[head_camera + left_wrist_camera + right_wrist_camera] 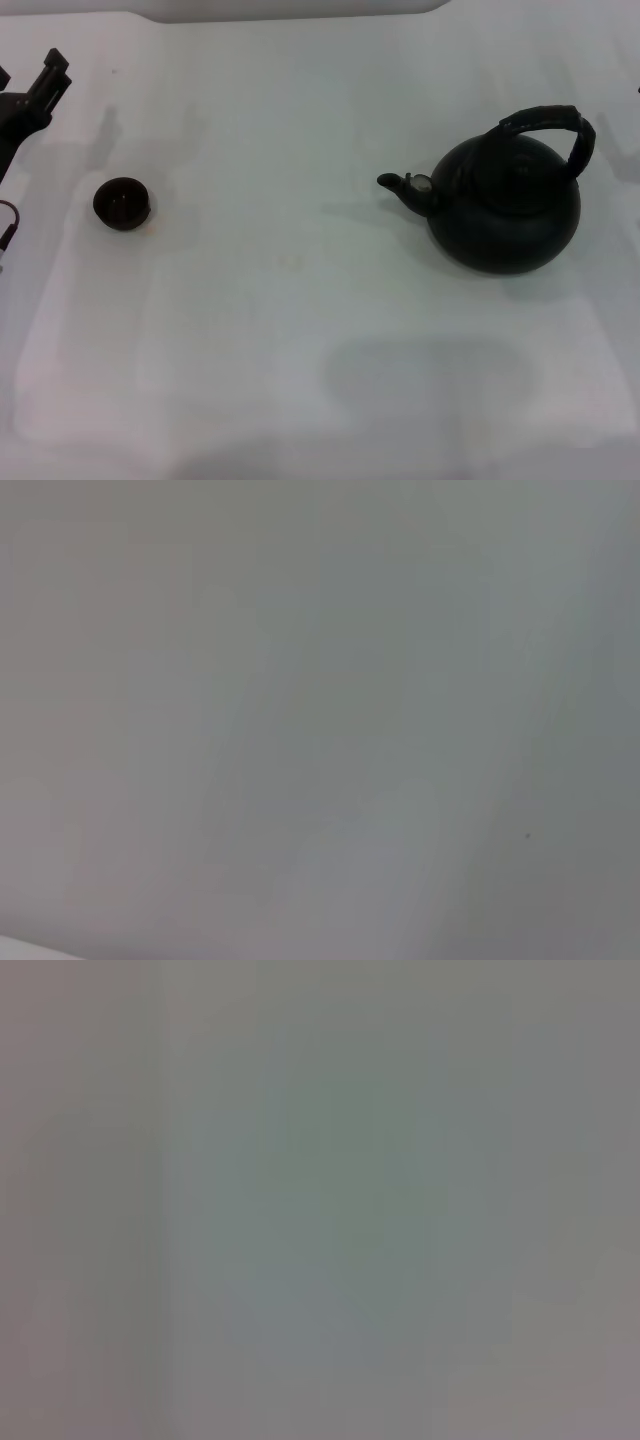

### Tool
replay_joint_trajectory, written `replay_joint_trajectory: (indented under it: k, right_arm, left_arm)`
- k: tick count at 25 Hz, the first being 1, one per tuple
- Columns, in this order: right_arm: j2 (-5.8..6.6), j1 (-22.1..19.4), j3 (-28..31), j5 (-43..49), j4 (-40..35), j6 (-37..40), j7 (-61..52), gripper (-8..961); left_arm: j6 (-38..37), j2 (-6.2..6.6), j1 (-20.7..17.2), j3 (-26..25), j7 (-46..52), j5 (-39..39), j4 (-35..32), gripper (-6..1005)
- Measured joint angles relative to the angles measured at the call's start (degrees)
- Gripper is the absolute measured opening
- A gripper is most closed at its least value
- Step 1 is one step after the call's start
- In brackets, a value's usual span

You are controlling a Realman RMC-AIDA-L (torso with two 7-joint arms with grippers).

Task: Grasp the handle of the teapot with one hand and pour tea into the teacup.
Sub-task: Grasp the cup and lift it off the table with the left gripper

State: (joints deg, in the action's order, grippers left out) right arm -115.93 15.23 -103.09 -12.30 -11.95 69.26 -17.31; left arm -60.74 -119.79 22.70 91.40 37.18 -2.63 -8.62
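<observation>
Standing upright, the teapot (pixel 505 205) points its spout left toward the teacup (pixel 122 203).

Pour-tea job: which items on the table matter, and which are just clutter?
Job:
teapot, on the robot's right
handle, arched over the pot
teacup, on the robot's left

Not job:
white table only
left gripper sits idle at the far-left edge

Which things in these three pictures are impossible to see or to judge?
- Right gripper: not in any view; the right wrist view shows only a blank grey surface.
- Left gripper: cut off by the head view's left edge, so its state is unclear; the left wrist view shows only blank surface.
- Teapot contents: hidden by its lid and black body.
- Teacup: too small and dark to tell whether it holds tea.
</observation>
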Motion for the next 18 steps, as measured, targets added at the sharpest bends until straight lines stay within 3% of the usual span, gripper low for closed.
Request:
replay_joint_trajectory:
  k: [13, 18]
  right_arm:
    - [0.0, 0.24, 0.0, 0.0, 0.0, -0.09, -0.09, 873]
    - [0.0, 0.11, 0.0, 0.0, 0.0, -0.09, -0.09, 872]
  left_arm:
    - [-0.09, 0.02, -0.03, 0.05, 0.19, 0.32, 0.0, 880]
    - [0.13, 0.82, 0.84, 2.95, 7.42, 0.95, -0.48, 880]
